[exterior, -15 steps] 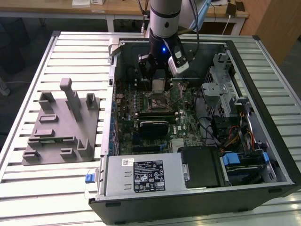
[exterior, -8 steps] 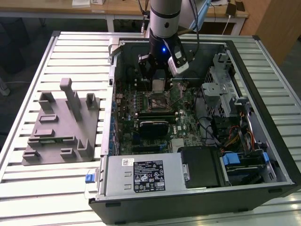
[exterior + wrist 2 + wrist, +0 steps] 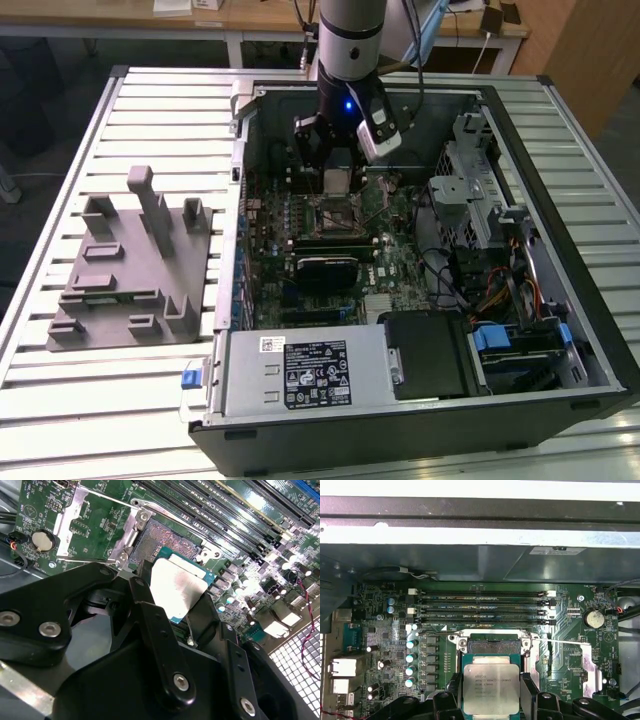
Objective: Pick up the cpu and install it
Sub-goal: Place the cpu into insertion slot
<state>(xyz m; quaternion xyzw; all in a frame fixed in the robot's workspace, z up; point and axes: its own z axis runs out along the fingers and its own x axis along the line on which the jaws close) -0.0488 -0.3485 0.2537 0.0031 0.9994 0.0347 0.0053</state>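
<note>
Plainly, in the exterior view the tool [image 3: 338, 172] hangs in the upper middle of the frame, inside the open computer case [image 3: 560, 300] that lies on the slatted table [image 3: 60, 400]. It is closed narrow on the cpu [image 3: 335, 181]. The socket [image 3: 335, 214] sits just below the cpu in the frame, near it but apart. The grey fixture block [image 3: 130, 270] at the left of the frame is well apart from both.

In the second wrist view the cpu [image 3: 176, 587] is pinched by two opposite edges between the black fingers [image 3: 150, 625], pale top towards the camera. The open socket [image 3: 161, 540] lies just beyond its far edge, with the metal frame [image 3: 131, 535] swung aside.

In the first wrist view the cpu [image 3: 491, 687] sits between the fingers [image 3: 451, 692], and the socket [image 3: 492, 642] lies between it and the memory slots [image 3: 480, 607]. The cpu's edges run parallel to the socket's. By my judgement the cpu is raised above the board and a little short of the socket, offset away from the memory slots, so not yet seated
</note>
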